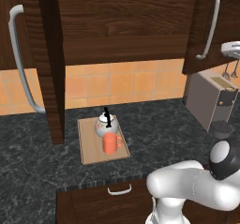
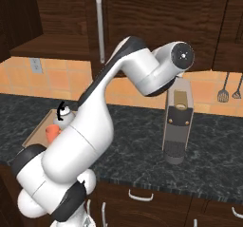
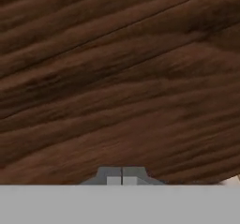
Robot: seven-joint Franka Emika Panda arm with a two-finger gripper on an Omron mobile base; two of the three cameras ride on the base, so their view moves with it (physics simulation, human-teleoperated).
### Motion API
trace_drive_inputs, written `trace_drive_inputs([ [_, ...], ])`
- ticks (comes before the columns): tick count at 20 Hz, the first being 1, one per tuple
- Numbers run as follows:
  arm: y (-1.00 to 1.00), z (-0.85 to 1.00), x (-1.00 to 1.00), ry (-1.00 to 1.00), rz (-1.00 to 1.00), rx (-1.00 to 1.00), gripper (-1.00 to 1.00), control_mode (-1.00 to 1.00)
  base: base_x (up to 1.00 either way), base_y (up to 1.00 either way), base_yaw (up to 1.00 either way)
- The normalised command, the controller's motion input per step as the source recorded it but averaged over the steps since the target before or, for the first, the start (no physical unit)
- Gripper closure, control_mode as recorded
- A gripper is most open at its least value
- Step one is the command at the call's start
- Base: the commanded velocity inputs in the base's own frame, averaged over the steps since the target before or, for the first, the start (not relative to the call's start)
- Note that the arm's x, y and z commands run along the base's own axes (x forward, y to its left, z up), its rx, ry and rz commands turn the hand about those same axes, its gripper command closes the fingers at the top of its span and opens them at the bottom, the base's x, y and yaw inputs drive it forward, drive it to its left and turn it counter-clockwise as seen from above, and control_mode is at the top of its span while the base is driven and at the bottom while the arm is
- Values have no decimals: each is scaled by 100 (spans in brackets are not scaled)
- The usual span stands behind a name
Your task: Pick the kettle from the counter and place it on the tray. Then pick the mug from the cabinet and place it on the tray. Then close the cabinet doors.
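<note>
We note the white speckled kettle and orange-red mug touching on the tray on the tabletop; the gripper, fingers together and empty, faces dark wood-grain panelling.

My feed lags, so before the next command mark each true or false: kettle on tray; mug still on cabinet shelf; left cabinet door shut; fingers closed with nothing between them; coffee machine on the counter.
1. The kettle sits on the tray. True.
2. The mug is on the cabinet shelf. False: it stands on the tray, just in front of the kettle.
3. The left cabinet door is shut. False: it swings out, edge-on toward the camera.
4. The fingers are closed with nothing between them. True: in the hand view they meet, facing dark wood grain close up.
5. A coffee machine stands on the counter. True.
</note>
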Motion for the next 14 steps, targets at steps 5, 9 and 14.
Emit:
trace_drive_inputs([
  [5,67,42,66,-16,0,-11,100,-100,0,0,0],
  [9,63,41,63,-3,-3,-12,100,-100,0,0,0],
  [14,44,8,59,4,-10,-14,100,-100,0,0,0],
])
